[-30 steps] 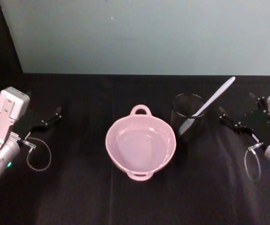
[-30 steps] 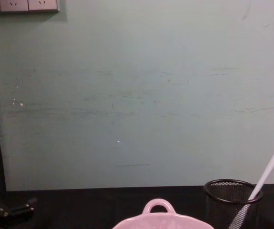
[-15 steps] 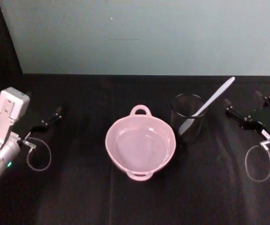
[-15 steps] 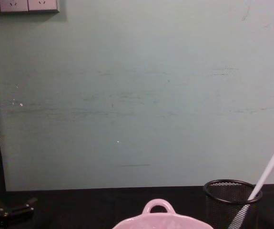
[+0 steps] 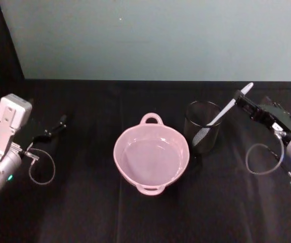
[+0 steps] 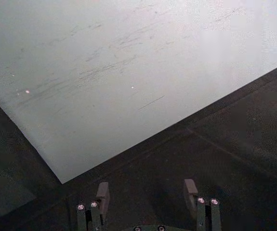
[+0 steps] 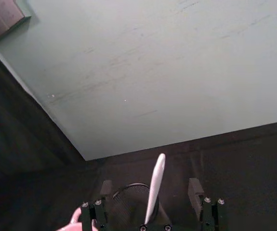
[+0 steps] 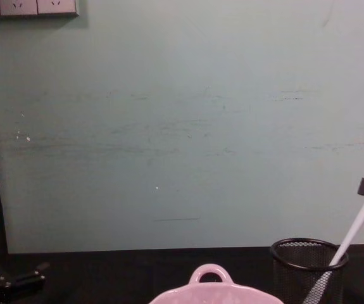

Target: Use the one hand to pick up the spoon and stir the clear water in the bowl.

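Two grippers, both with fingers spread. The right gripper (image 5: pixel 240 98) is at the right of the black table (image 5: pixel 84 202), its fingers either side of the white spoon (image 5: pixel 225 111) at the upper handle, not clamped. The spoon leans rightward in the black mesh cup (image 5: pixel 213 143), just right of the pink bowl (image 5: pixel 121 147) holding water. The left gripper (image 5: pixel 59 124) sits idle at the left.

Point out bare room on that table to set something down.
Bare: the front strip below the bowl, and the stretch between the bowl and the left gripper. Crowded: the right, where mesh cup, spoon and right gripper cluster.
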